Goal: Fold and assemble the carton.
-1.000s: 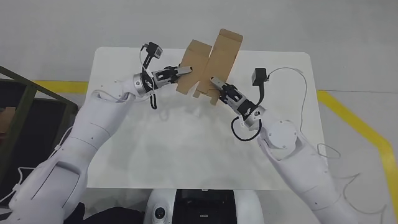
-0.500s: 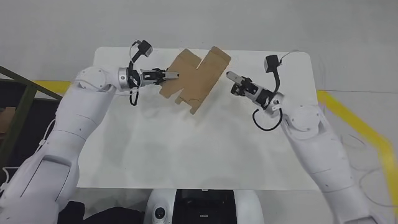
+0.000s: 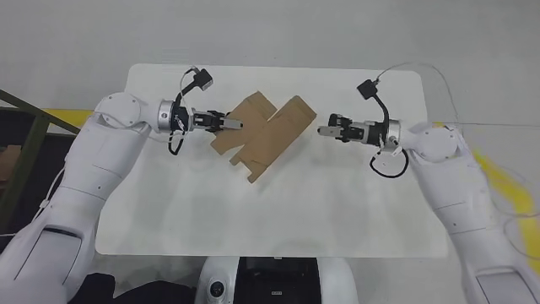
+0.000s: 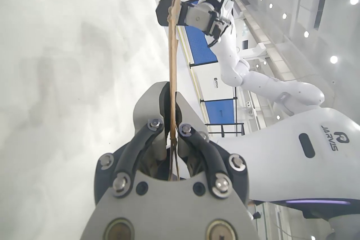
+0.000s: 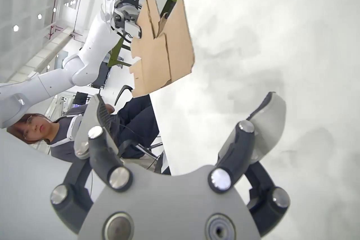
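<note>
Holds the carton [image 3: 268, 133] in the left gripper [image 3: 229, 123], pinching one edge of the flat cardboard between both fingers. From the top view, lies flat and unfolded over the middle of the table [image 3: 253, 219], somewhat nearer the far edge, with short flaps sticking out towards the near side. Cannot tell whether the sheet touches the table or hangs just above it. From the left wrist, appears edge-on as a thin brown carton [image 4: 172, 55] running straight out of the left gripper [image 4: 170, 96], clamped tight there on the cardboard. Points the right gripper [image 3: 324, 131] at the opposite side of the carton, near it but apart. Spreads the right gripper [image 5: 185, 100] wide, fingers far apart over the table. From the right wrist, looks across at the carton [image 5: 164, 55], with notched flaps and crease lines, and at the left gripper [image 5: 134, 27] pinching the far edge. Aims both grippers inward at each other across the sheet.
</note>
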Available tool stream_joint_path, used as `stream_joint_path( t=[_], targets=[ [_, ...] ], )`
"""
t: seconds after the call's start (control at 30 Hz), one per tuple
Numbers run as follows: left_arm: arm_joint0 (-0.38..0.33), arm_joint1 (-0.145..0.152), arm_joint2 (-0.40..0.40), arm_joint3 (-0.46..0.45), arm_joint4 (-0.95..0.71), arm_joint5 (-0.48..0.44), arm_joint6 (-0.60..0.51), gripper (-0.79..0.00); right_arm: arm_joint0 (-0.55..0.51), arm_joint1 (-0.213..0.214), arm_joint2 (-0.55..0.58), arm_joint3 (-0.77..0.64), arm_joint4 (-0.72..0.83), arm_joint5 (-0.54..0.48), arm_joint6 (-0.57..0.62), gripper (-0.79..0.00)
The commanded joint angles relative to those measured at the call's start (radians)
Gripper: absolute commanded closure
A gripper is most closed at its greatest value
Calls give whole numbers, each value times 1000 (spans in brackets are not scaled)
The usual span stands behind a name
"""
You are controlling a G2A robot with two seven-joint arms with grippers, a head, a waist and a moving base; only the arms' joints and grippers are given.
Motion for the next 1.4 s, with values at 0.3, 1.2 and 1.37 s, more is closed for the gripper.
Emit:
stream_joint_path(
  t=[0.3, 1.2, 1.37],
  targets=[
    [24, 45, 47, -109, -11, 47, -47, 0, 118, -3, -159, 62, 109, 34, 144, -785],
    [-69, 78, 245, -92, -85, 17, -17, 0, 224, 98, -502, 20, 333, -11, 100, -376],
    [-86, 81, 274, -84, -91, 7, -7, 0, 245, 115, -557, 6, 343, -30, 81, -363]
  ],
)
